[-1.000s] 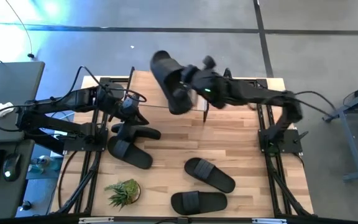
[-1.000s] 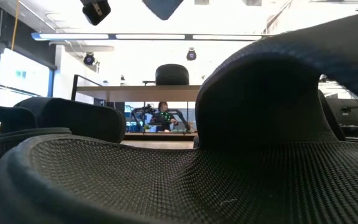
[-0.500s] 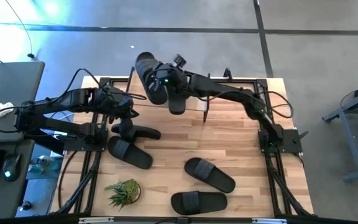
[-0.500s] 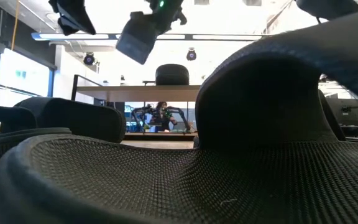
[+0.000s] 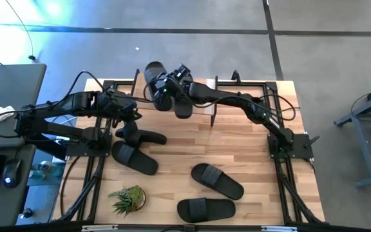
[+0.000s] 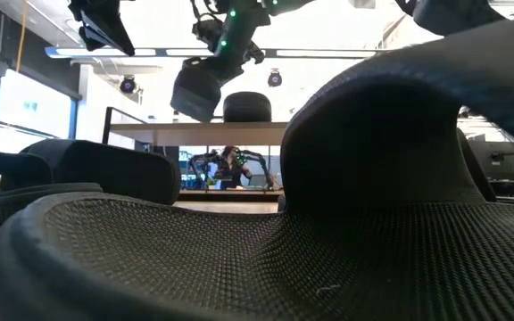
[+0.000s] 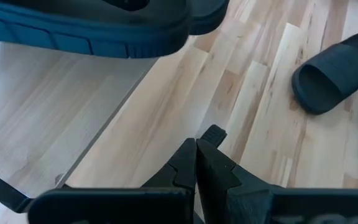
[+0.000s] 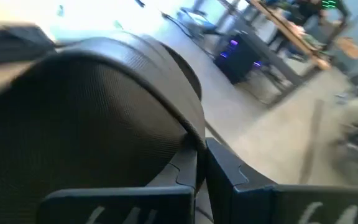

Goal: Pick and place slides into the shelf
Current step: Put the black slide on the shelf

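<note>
My right gripper reaches to the far left of the table and is shut on a black slide. The slide hangs tilted in the air over the shelf, a low light-wood rack at the far edge. My left gripper hovers shut and holds nothing, close to the shelf's top plank. In the left wrist view a slide's treaded sole shows above that plank. Several more slides lie sole-down on the table. My right gripper has the slide at an edge of its textured upper side. The right wrist view shows the place where the fingers meet it. The slide is lifted clear and hangs tilted below the gripper.
A small potted plant stands at the near left. Another slide lies at the near edge and fills the low view's foreground. Black frame rails run along both table sides. Bare wood lies mid-table.
My right gripper has carried the slide toward the table's left edge and down, to just above the shelf. The slide has stayed in the hold and tilted. My left gripper has tipped and turned a little, then kept still, staying shut.
</note>
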### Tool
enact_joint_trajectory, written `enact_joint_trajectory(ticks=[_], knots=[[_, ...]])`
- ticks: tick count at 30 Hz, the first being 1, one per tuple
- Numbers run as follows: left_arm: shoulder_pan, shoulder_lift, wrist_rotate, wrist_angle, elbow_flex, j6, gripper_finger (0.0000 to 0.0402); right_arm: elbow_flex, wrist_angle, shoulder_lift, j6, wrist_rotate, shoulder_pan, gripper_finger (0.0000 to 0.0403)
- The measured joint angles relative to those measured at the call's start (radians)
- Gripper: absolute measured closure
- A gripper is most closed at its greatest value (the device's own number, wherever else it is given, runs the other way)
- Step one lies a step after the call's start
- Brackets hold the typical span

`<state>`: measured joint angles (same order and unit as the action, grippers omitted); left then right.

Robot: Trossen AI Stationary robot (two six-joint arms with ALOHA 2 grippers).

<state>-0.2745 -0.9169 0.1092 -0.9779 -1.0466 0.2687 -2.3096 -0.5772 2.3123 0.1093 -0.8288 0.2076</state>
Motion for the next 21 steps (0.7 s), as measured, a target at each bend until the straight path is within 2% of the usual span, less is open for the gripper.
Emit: enact_joint_trajectory(ticks=[8, 13, 21], knots=[[0.0, 0.0, 0.0, 0.0, 0.0, -0.002, 0.0401, 0.0, -0.071, 0.0, -0.027, -0.049, -0.002, 0.0403], [0.0, 0.0, 0.0, 0.0, 0.0, -0.01, 0.0401, 0.0, -0.131, 0.0, -0.061, -0.118, -0.014, 0.0403], [0.0, 0.0, 0.0, 0.001, 0.0, -0.013, 0.0401, 0.0, -0.144, 0.0, -0.06, -0.12, -0.048, 0.0403]])
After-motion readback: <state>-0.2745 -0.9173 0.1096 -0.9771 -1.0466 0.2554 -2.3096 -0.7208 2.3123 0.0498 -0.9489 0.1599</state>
